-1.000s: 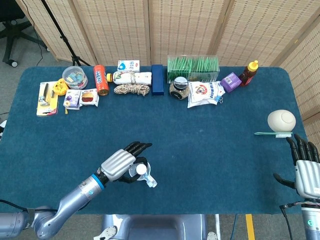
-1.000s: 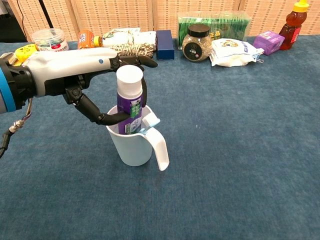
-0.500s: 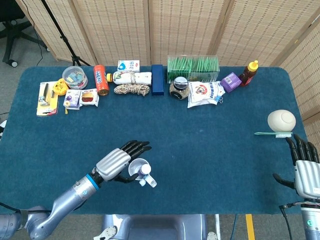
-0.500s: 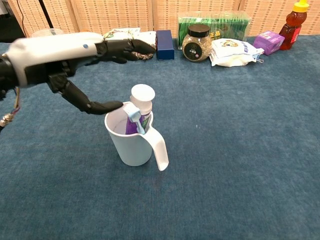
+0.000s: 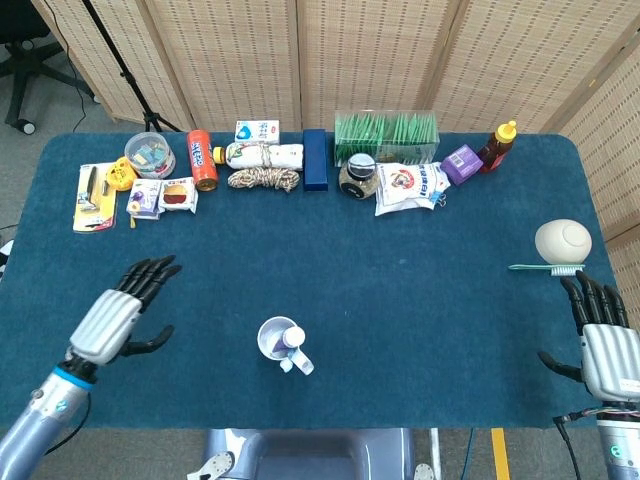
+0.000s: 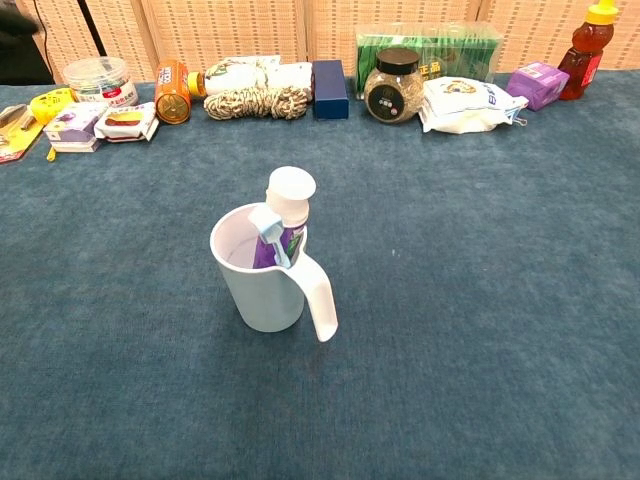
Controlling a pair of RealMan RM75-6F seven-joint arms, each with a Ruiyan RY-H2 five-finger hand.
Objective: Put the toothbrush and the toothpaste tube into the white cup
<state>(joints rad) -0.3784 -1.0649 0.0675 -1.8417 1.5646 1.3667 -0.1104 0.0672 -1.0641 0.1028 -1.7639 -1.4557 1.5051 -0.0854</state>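
Note:
The white cup [image 6: 252, 290] stands upright on the blue cloth, its handle [image 6: 322, 304] towards me. A purple toothpaste tube [image 6: 288, 236] with a white cap stands in it, leaning on the rim. A light-blue toothbrush end [image 6: 266, 227] pokes out beside the tube. From above, the cup [image 5: 270, 338] sits near the table's front edge. My left hand [image 5: 118, 313] hovers well left of it, fingers spread and empty. At the far right my right hand [image 5: 602, 340] is also spread and empty. A teal toothbrush [image 5: 545, 267] lies just beyond it.
A beige round object [image 5: 562, 240] sits behind the teal toothbrush. Along the back edge stand a honey bottle [image 5: 497, 145], a green box [image 5: 386, 136], a jar [image 5: 359, 176], a blue box [image 5: 316, 158], rope [image 5: 263, 179], an orange can [image 5: 202, 159] and small packets.
My left hand let go of the toothpaste tube, which now stays in the cup, and drew back far to the left. The right hand has hardly moved.

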